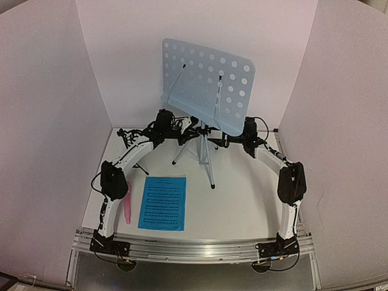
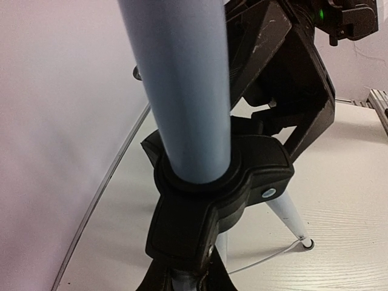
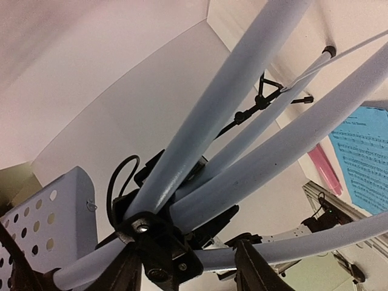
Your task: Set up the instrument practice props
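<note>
The pale-blue music stand [image 1: 206, 85] stands upright at the back centre on its tripod legs [image 1: 204, 159]. My left gripper [image 1: 189, 128] is shut on a pale-blue tube just under the black leg hub [image 2: 212, 194], its tips [image 2: 185, 282] at the bottom edge of the left wrist view. My right gripper [image 1: 217, 143] is open, its fingers [image 3: 254, 267] standing wide on either side of the lower black joint [image 3: 160, 248]. The bright-blue sheet music [image 1: 162, 203] lies flat on the table. The pink microphone [image 1: 128, 207] lies beside it on the left. A small black tripod [image 3: 265, 97] shows beyond the legs.
White walls enclose the table on three sides. A metal rail [image 1: 194, 248] with both arm bases runs along the near edge. Thin wire braces [image 2: 267, 257] link the stand's legs near the tabletop. Black cables hang around both wrists.
</note>
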{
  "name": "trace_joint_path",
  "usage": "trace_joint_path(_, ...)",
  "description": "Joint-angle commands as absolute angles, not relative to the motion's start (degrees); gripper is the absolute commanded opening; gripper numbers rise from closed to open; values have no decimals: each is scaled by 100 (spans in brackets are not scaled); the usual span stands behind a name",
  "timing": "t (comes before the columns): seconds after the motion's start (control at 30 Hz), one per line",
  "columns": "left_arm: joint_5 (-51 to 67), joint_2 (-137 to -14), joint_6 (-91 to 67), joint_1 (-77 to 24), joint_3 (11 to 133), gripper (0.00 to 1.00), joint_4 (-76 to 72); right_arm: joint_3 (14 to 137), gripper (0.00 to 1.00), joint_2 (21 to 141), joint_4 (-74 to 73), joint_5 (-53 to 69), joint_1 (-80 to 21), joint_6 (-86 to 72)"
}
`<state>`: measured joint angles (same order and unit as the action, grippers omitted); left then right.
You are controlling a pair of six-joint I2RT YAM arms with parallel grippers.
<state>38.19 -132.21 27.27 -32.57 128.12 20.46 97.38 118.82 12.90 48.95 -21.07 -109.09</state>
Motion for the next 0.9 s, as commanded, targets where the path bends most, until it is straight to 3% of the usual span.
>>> trace_joint_path(0.0,3189,-13020,2394,-3368,12548,0,1939,9840,55,11333,814,4710,-2075,-9655)
trace_joint_path(0.2,2513,-12882,1588,-3458,12205,0,1473,9690,58,10920,458,4259,-2041,-8203)
trace_joint_path(0.87,223,-12561,79,-3971,11690,0,1591,8256,63,10108,314,3252,-1708,-7460)
